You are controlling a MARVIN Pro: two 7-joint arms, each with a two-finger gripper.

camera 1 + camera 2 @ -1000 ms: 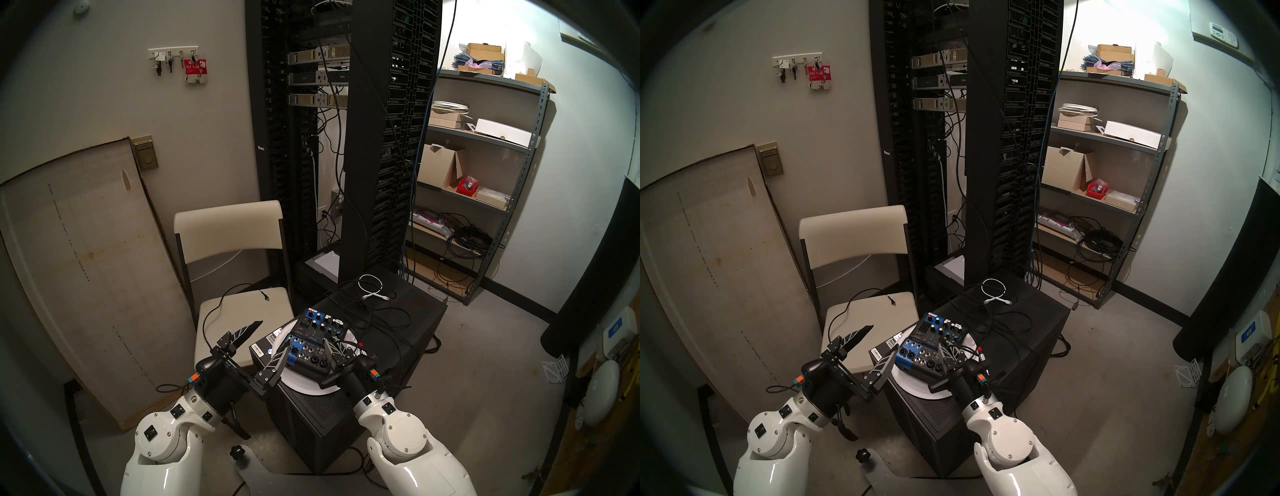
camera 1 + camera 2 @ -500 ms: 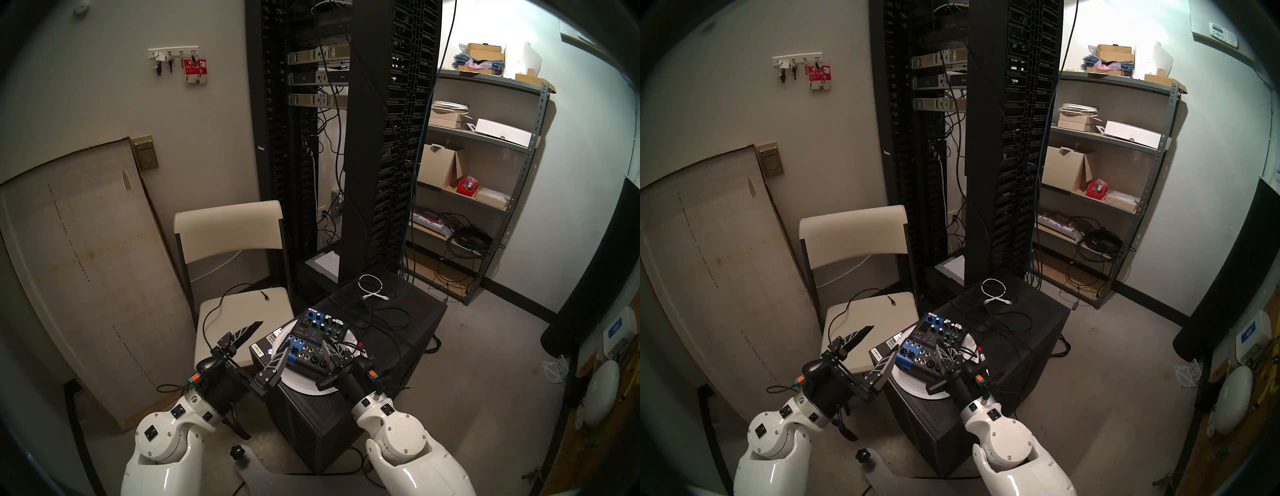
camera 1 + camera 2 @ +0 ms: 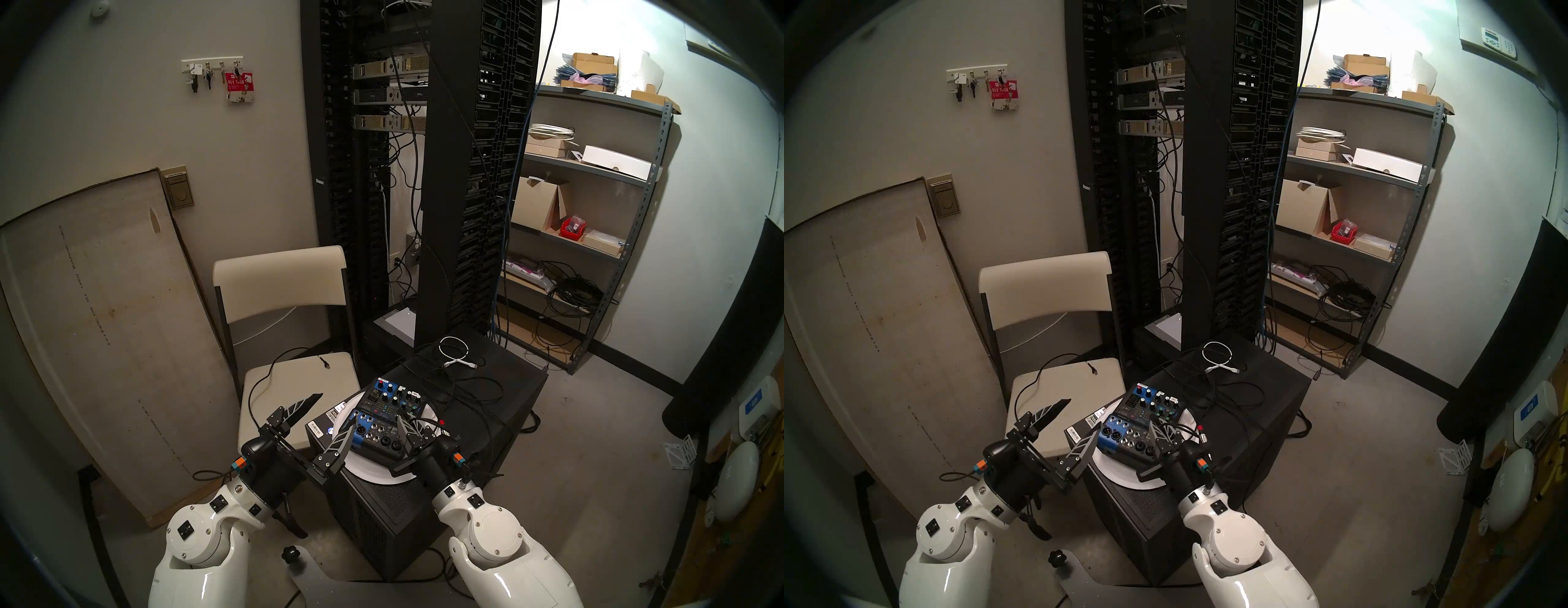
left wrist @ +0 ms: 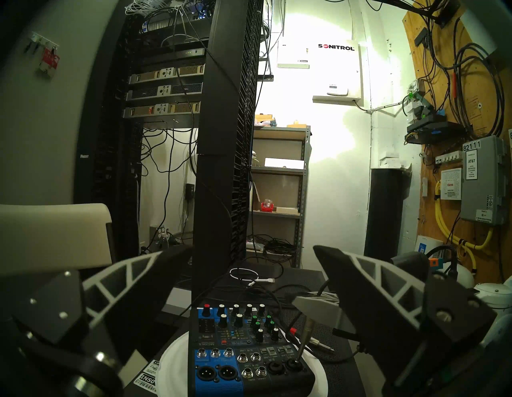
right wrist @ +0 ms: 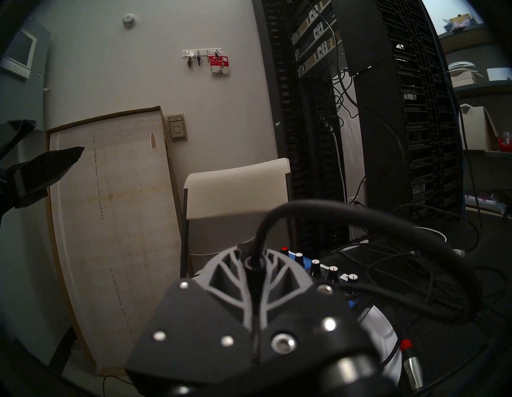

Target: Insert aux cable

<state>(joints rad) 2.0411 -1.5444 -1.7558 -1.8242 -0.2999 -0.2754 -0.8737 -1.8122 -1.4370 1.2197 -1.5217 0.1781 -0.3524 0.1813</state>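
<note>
Silvery at its tip, the aux cable (image 4: 305, 338) hangs down from the right pincer (image 4: 315, 302), clamped between its fingers, the plug end touching a socket at the near right corner of the mixer (image 4: 221, 343). Left pincer (image 3: 331, 414) stands wide apart, holding nothing.

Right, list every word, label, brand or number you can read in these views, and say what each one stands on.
"SONITROL": white wall cabinet.
"AT&T": grey utility box.
"82111": number tags at that box's top.
"ciena": white notice beside the box.
"MG06X": audio mixer.
"KEY TAGS": red pack on the key rack.
"DELL": rack unit.
"PANDUIT", roughly: server rack upright.
"INS0", cut off: barcode sticker.
Mixer jack labels and notice fine print: too small.
</note>
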